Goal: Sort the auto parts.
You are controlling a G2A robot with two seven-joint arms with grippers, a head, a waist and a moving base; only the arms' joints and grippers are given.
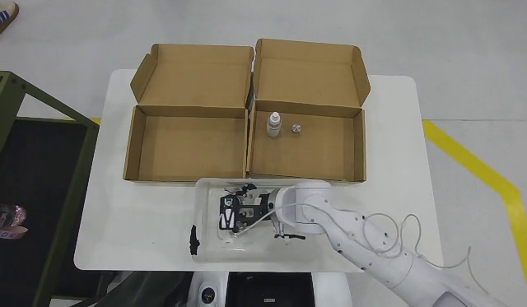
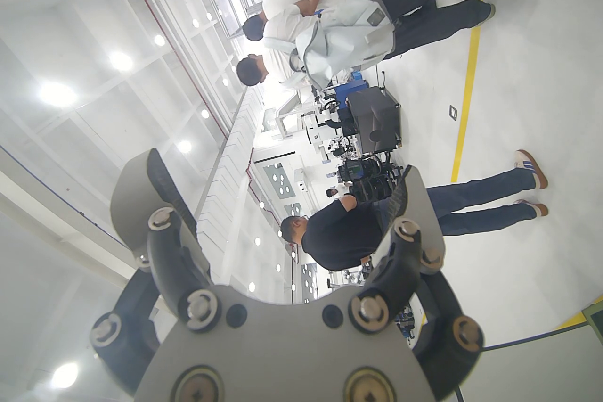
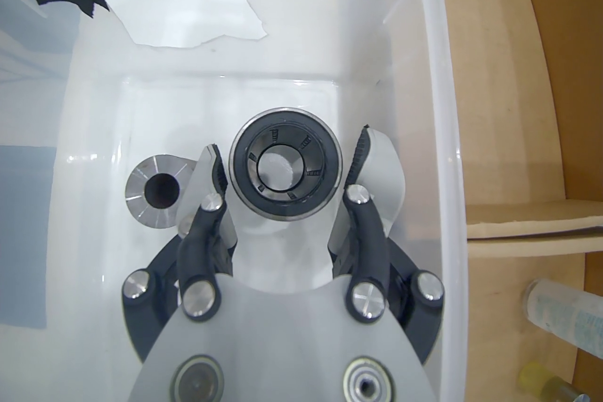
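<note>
The right gripper (image 3: pixel 289 142), spread wide, straddles the steel bearing (image 3: pixel 325 170) that sits bore-up inside the clear bin (image 3: pixel 440 102) at the surface's near edge, one finger on either side.

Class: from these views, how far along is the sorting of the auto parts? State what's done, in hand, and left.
Done: a white bottle and a small metal piece lie in one cardboard box. In hand: the right gripper has its open fingers on either side of a black ring in the clear bin, not yet closed on it. Left: that ring and the metal disc beside it.
</note>
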